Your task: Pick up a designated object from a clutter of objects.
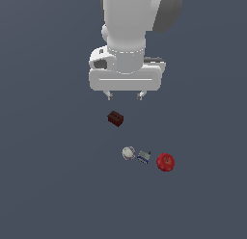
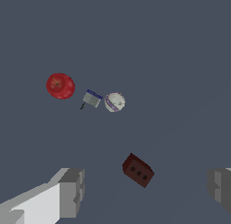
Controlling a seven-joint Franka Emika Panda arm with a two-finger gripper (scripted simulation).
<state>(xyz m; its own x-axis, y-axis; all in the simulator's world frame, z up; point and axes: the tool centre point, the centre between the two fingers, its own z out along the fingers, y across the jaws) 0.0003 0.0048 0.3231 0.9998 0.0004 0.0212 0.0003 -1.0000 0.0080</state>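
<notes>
— Looking at the exterior view, where is the gripper (image 1: 125, 95)?

— It hangs above the surface (image 1: 48, 185), with its two short fingertips pointing down. The jaws stand wide apart and hold nothing. In the wrist view the two fingers (image 2: 72, 191) show at both sides, far from each other, with the brown block (image 2: 138, 170) between them lower down.

— And the ball?

— The whitish ball (image 1: 128, 153) lies on the surface, in a short row with two other things. It has faint purple marks. Just beside it, toward the exterior view's right, is the blue-and-white box (image 1: 144, 157), and after that the red apple (image 1: 165, 162). I cannot tell if the ball and the box touch; they are very close.

— Where is the block in that view?

— The block (image 1: 115, 118) sits alone, just below the gripper in the picture and apart from the row. The ball is further toward the camera than the block, a little to the exterior view's right.

— Is the ball free?

— Yes, nothing covers it.
</notes>
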